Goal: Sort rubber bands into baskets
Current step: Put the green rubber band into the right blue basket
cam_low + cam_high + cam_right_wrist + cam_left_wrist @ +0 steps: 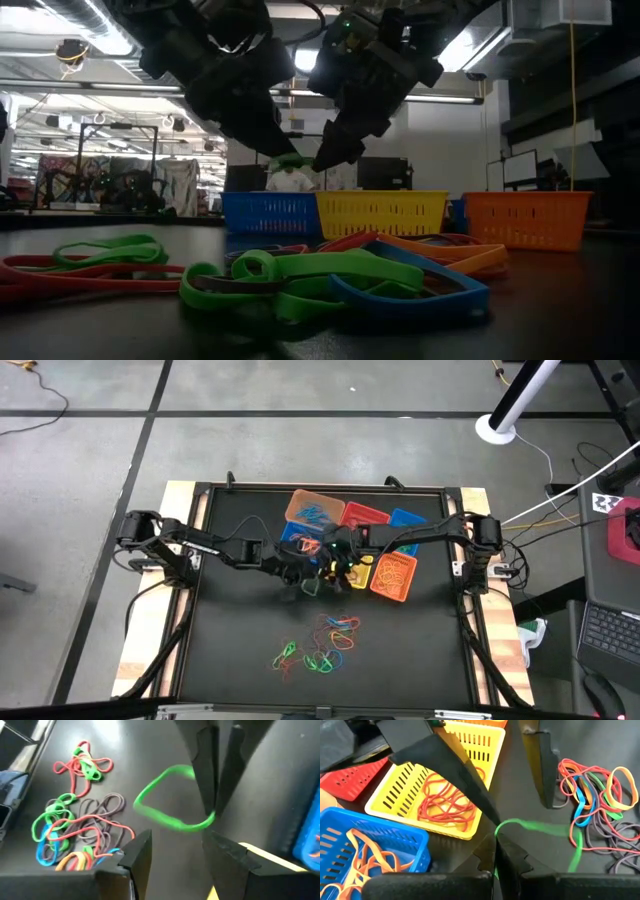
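We are looking down on a dark surface (pixel 240 650) with both arms meeting at the centre of the frame, just below a cluster of baskets (pixel 345 520). Our left gripper (pixel 496 837) is pinching a green band (pixel 540 827) with its fingers closed tight on it, and the loop is hanging free above the surface. Our right gripper (pixel 175 847) is standing partly open right beside that band (pixel 165 800), holding nothing; one of its fingers (pixel 540 765) is showing near the band in the left wrist view.

In the high view the loose bands (pixel 318 645) are lying in a tangle in the lower middle of the frame, well apart from the baskets. The low view is showing a green loop (pixel 300 275) nearest the camera, with blue, yellow and orange baskets behind it.

In the left wrist view the yellow basket (pixel 400 795) is holding red bands (pixel 445 802), and the blue basket (pixel 375 845) at lower left is holding orange ones (pixel 365 857).
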